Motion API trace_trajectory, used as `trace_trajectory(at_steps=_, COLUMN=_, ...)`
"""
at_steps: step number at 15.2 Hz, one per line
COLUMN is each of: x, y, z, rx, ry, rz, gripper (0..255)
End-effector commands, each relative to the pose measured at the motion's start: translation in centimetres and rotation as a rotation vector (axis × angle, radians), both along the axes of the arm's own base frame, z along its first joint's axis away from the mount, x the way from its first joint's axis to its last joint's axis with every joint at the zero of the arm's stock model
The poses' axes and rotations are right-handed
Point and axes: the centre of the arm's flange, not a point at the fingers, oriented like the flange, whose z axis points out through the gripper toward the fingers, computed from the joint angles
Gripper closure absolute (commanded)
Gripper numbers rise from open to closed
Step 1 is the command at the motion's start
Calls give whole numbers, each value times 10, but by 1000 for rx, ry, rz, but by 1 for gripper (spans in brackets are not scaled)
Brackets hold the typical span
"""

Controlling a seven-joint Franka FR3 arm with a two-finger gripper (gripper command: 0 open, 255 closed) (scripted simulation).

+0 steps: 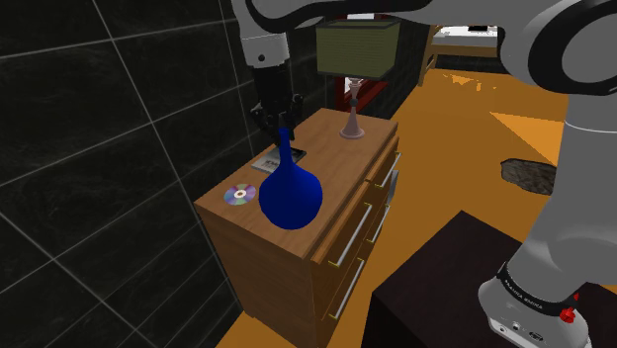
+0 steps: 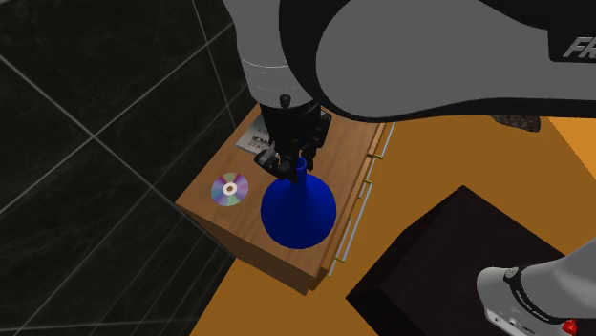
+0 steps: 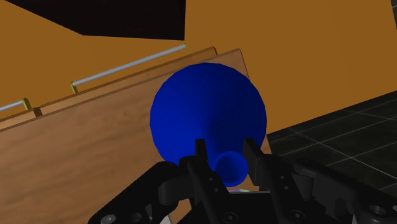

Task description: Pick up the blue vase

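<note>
Two fingers of the gripper (image 1: 280, 127) come straight down in the shoulder view and close round the top of the blue vase (image 1: 291, 198)'s thin neck. The neck runs up betw. them and the round belly hangs directly below, looking to rest upright on the wooden dresser (image 1: 341, 183). A CD (image 1: 239, 195) lies flat on the top, below the fingers and apart from the vase. A printed paper (image 1: 269, 163) lies just under the fingers, behind the neck. A lamp (image 1: 353, 117) stands at the dresser's far end, well apart from the fingers.

2nd exterior view: gripper (image 2: 294, 162) is seen from above, its fingertips at the vase (image 2: 298, 215) neck, belly spreading out beneath. The CD (image 2: 229, 189) is near, off to one side of the fingers. The paper (image 2: 253, 140) is partly hidden behind the hand.

Wrist view: fingers (image 3: 201, 159) stand a little apart, w/ the vase's small round mouth pinched betw. them, each pad against the rim. Beyond the fingertips the blue belly (image 3: 207, 108) swells out. The dresser top (image 3: 83, 146) and its metal drawer handles (image 3: 127, 63) lie past it, over an orange floor (image 3: 286, 44).
</note>
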Motion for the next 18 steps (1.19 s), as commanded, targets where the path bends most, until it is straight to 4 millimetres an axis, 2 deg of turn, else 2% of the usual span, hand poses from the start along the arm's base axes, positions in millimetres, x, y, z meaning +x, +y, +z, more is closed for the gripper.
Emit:
trace_trajectory(at_steps=1, x=0, y=0, z=-1, rx=0, ry=0, rz=0, gripper=255)
trace_trajectory(at_steps=8, x=0, y=0, z=-1, rx=0, ry=0, rz=0, gripper=255)
trace_trajectory(at_steps=18, x=0, y=0, z=52, rx=0, ry=0, rz=0, gripper=255)
